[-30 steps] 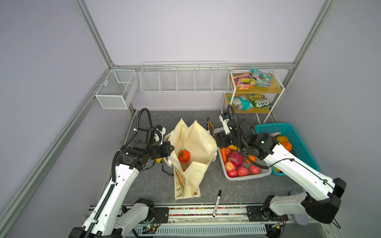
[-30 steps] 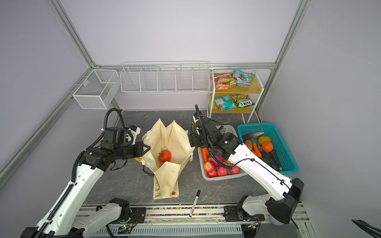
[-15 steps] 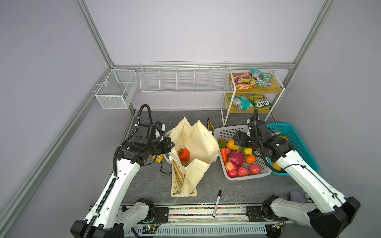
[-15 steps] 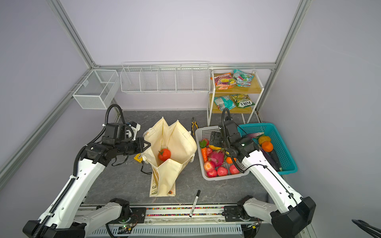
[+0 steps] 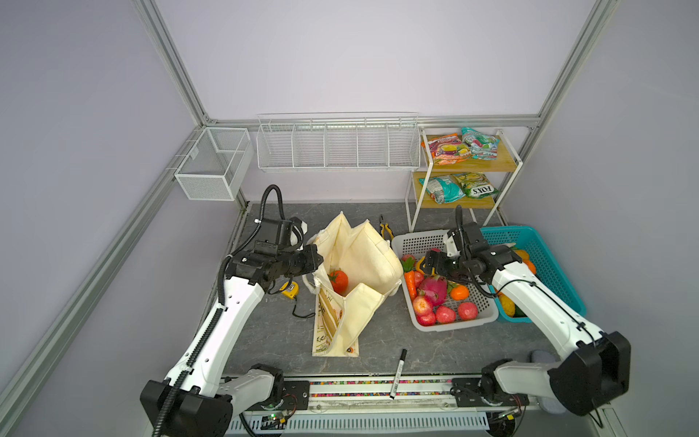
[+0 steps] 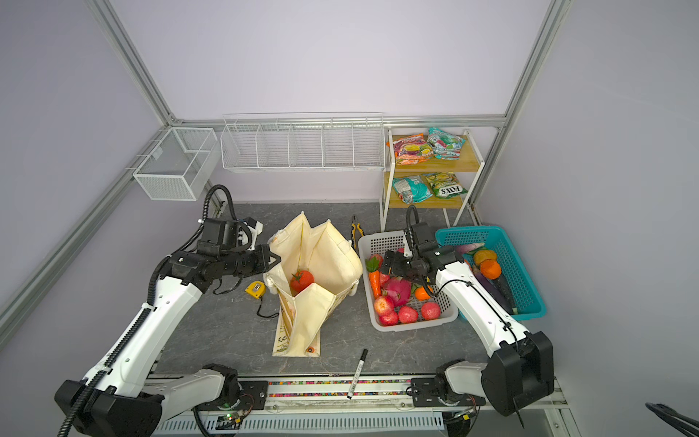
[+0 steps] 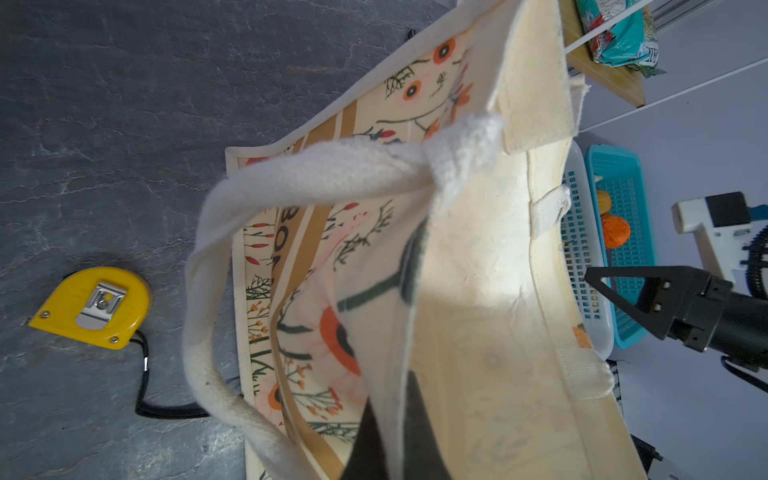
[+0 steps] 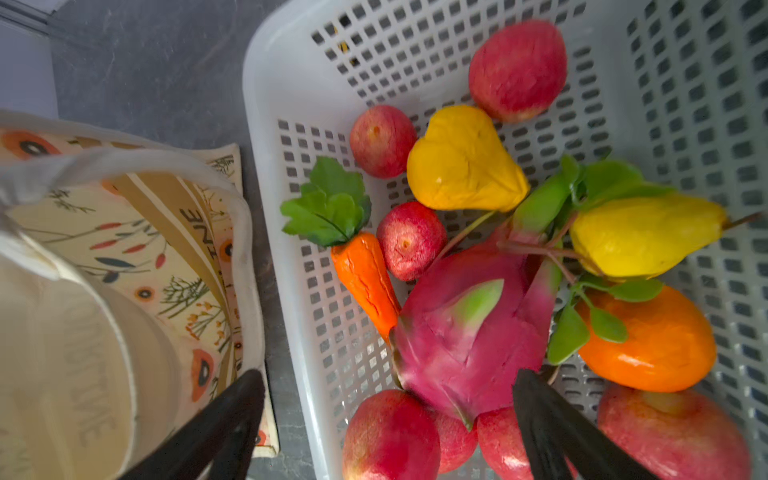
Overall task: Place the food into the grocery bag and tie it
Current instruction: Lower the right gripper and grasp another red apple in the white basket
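Right gripper, the nearer one, spread wide, empty, over basket; dragon fruit just ahead, long axis along the jaw gap. Left gripper pinching bag rim; tomato inside.

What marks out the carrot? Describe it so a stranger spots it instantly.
Look right of the cream grocery bag to the white perforated basket of toy produce. Along its bag-side wall lies the carrot: the only long, tapered orange piece with a leafy green top, among round red apples.

Matt cloth bag, perforated plastic basket
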You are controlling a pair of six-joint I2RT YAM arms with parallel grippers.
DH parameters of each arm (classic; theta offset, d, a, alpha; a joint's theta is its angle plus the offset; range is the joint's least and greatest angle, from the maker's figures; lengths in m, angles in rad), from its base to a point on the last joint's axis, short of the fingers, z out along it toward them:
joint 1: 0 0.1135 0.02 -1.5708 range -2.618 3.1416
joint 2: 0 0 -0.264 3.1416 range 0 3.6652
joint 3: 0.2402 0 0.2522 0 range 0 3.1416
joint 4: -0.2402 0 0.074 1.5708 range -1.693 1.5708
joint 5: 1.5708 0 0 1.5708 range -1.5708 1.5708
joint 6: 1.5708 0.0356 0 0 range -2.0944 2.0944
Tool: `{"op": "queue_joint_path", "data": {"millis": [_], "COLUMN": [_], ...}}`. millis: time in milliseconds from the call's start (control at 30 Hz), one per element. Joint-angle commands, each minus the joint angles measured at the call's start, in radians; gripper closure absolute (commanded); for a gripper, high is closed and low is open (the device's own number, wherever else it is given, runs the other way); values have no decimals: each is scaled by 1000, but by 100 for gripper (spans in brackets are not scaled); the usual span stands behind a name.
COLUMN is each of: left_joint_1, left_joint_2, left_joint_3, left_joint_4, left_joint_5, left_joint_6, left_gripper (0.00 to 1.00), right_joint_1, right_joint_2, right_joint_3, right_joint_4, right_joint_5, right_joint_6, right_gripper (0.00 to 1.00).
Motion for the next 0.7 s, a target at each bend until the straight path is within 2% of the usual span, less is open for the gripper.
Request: {"op": "queue_joint_path", "data": {"millis": [0,133,300,667], "left_joint_1": [-5,-5,-4,-1], "left_joint_2": [-4,-14,-9,-4], "left_joint_3": [46,41,39,39], "left_joint_4": [15,13,14,-4], "left_joint_5": [-17,-11,12,77], "left_joint_6": [23,42,72,155], "left_gripper": [100,100,100,100], "right_joint_1": [34,83,120,169], "right_joint_2": [-34,-50,-32,-12], "right_joint_3": [-43,-86,-122,-184], "right_joint_4": [-33,-41,-33,-36], "right_joint_5": [-45,-22,-7,9], "right_joint_6": [52,110,171,279], "right_gripper": [2,0,6,11]}}
